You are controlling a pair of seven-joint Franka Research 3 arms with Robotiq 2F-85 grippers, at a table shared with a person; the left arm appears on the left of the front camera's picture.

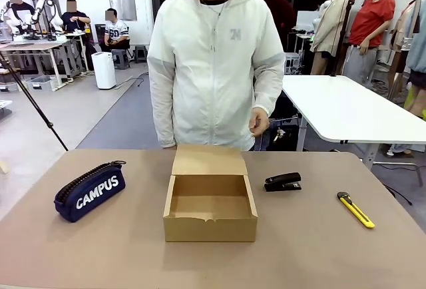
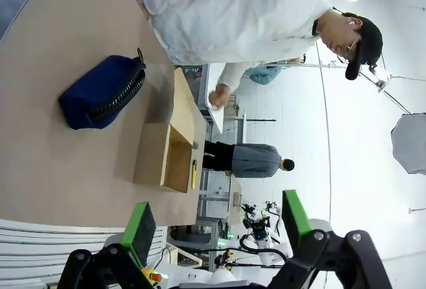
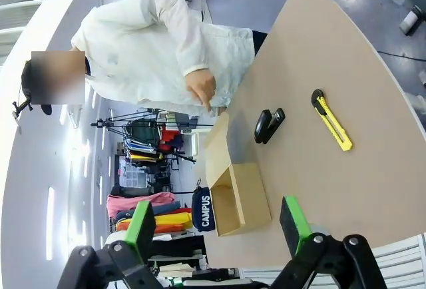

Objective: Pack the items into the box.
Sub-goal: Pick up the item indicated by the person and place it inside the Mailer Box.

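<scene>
An open brown cardboard box [image 1: 210,217] sits mid-table with its flap lid standing up at the back; it is also in the left wrist view [image 2: 162,162] and the right wrist view [image 3: 241,199]. A navy "CAMPUS" pencil case [image 1: 88,191] [image 2: 103,92] [image 3: 204,209] lies left of it. To the right rest a black stapler [image 1: 283,182] [image 3: 269,125] and a yellow-and-black utility knife [image 1: 355,210] [image 3: 331,120] [image 2: 194,173]. My left gripper [image 2: 216,226] is open, high above the table. My right gripper [image 3: 218,226] is open too, also well above it.
A person in a white jacket [image 1: 214,62] stands at the table's far edge behind the box, one hand [image 1: 259,122] loosely closed at waist height. The brown tabletop [image 1: 306,249] has bare room in front of the box. A white table [image 1: 346,109] stands behind on the right.
</scene>
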